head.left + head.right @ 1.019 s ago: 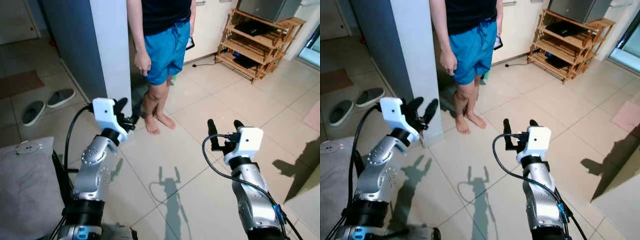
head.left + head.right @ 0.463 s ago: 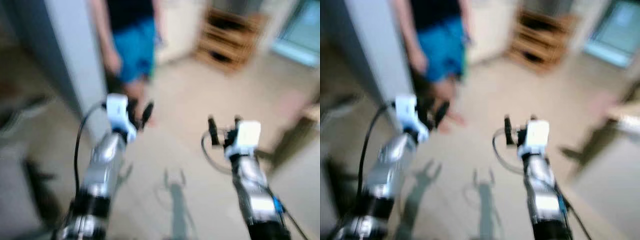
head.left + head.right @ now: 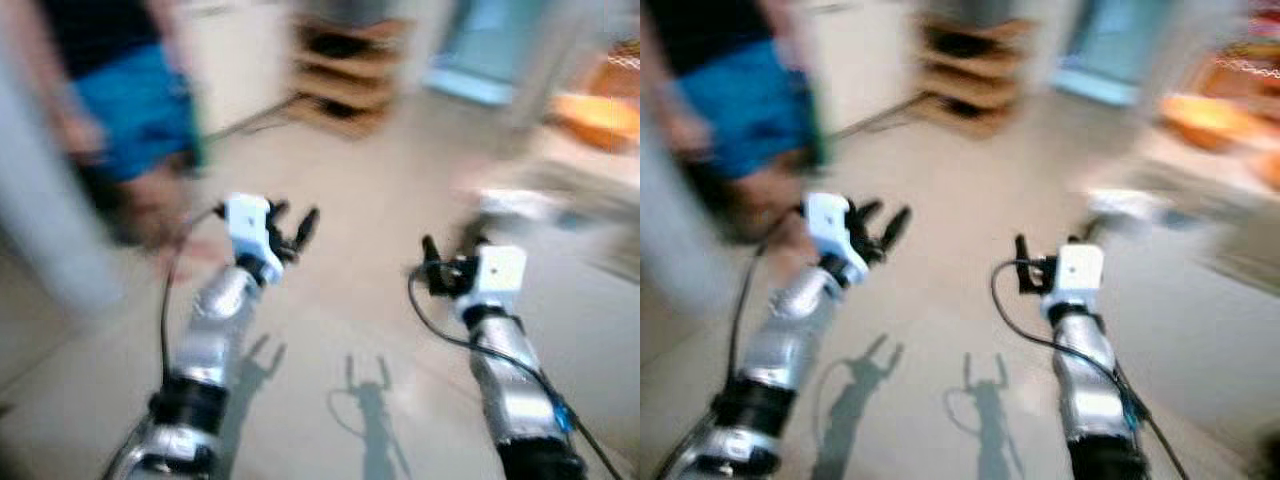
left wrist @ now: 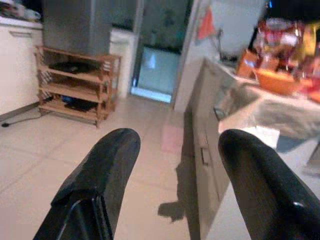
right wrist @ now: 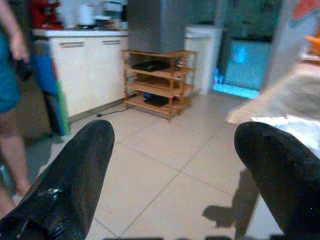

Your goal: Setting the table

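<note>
Head views heavily blurred — only coarse shapes readable. Both arms raised in front of the body over pale floor tiles (image 3: pixel 350 300).

Left gripper (image 3: pixel 293 228): held up at chest height, fingers spread apart, nothing between them. Its wrist view confirms this — the two black fingers (image 4: pixel 100 175) stand well apart with open floor visible in the gap.

Right gripper (image 3: pixel 448 262): also raised, fingers parted and empty. In its wrist view the two fingers (image 5: pixel 75 175) sit at opposite sides with a wide gap between.

Table (image 4: pixel 280 112): on the robot's right, ahead of the grippers, covered with a pale cloth that hangs over the edge. An orange bowl (image 4: pixel 275 80) sits on it, with red and yellow packets (image 4: pixel 287 37) behind (too blurred to identify). In the left eye view the same table edge shows as a pale smear (image 3: pixel 520 205) just beyond the right gripper, the bowl as an orange patch (image 3: pixel 595 110).

A person (image 3: pixel 120 100) in blue shorts stands to the robot's left, legs bare; a hand (image 5: pixel 19 47) hangs at the side.

Wooden slatted shelf (image 5: pixel 155 80) against the far wall, dark items on its tiers, with a grey appliance (image 5: pixel 155 25) on top. White cabinets (image 5: pixel 85 75) beside it. A bright doorway (image 4: pixel 155 72) lies past the shelf.

Shadows of both arms (image 3: pixel 370 390) fall on the tiles between them.
</note>
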`<state>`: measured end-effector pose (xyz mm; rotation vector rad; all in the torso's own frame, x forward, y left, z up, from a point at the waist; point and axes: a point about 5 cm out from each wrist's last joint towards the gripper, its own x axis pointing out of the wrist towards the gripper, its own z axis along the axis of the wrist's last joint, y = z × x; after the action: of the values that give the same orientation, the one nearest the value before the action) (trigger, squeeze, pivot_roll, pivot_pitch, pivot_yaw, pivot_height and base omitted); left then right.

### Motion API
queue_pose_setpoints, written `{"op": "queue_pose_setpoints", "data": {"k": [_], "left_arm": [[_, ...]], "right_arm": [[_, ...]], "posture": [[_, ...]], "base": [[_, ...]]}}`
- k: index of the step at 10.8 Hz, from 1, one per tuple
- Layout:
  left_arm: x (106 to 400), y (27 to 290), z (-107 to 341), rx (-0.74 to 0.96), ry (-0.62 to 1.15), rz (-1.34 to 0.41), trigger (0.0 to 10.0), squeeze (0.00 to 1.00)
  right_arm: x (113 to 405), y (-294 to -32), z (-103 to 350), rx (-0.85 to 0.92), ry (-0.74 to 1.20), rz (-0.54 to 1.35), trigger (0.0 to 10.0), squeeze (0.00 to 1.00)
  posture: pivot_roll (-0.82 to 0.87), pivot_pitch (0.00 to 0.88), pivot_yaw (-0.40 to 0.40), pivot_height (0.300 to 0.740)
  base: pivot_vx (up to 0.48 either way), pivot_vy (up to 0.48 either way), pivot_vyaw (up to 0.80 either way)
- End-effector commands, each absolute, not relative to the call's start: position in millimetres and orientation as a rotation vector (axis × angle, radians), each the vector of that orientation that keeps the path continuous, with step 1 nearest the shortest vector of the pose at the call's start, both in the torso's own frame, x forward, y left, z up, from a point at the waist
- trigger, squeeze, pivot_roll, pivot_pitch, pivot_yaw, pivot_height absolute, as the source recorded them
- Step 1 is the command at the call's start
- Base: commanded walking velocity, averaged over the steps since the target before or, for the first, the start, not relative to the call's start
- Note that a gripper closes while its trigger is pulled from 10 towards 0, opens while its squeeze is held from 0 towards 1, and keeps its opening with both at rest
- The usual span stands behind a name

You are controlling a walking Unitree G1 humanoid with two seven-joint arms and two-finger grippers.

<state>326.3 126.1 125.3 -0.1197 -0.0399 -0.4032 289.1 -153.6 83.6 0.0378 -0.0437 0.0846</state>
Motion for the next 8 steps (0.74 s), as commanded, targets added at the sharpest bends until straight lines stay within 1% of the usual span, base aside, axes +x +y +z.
{"op": "queue_pose_setpoints", "data": {"k": [1,5,6,7,8], "left_arm": [[328.0,121.2,126.2,-0.117,-0.04,-0.423,10.0,0.0],[329.3,118.1,124.6,-0.076,-0.039,-0.446,10.0,0.0],[328.4,117.6,123.2,-0.056,-0.042,-0.441,10.0,0.18],[328.8,118.1,124.4,-0.079,-0.047,-0.439,10.0,1.0],[329.2,117.8,126.2,-0.085,-0.057,-0.446,10.0,1.0]], "right_arm": [[290.5,-158.6,85.6,0.027,-0.047,0.077,10.0,0.0],[291.2,-161.4,81.4,0.023,-0.027,0.055,10.0,0.0],[291.7,-163.0,79.5,-0.007,-0.011,0.044,10.0,0.0],[291.9,-164.4,80.5,-0.011,-0.016,0.033,10.0,0.0],[291.7,-164.7,80.7,-0.007,-0.021,0.032,10.0,0.0]], "posture": [[0.07,0.0,-0.028,0.74],[0.07,0.0,-0.028,0.74],[0.07,0.0,-0.03,0.74],[0.07,0.0,-0.03,0.74],[0.07,0.0,-0.03,0.74]], "base": [[0.296,-0.375,-0.63],[0.323,-0.351,-0.63],[0.0,0.0,0.0],[0.0,0.0,0.0],[0.0,0.0,0.0]]}}
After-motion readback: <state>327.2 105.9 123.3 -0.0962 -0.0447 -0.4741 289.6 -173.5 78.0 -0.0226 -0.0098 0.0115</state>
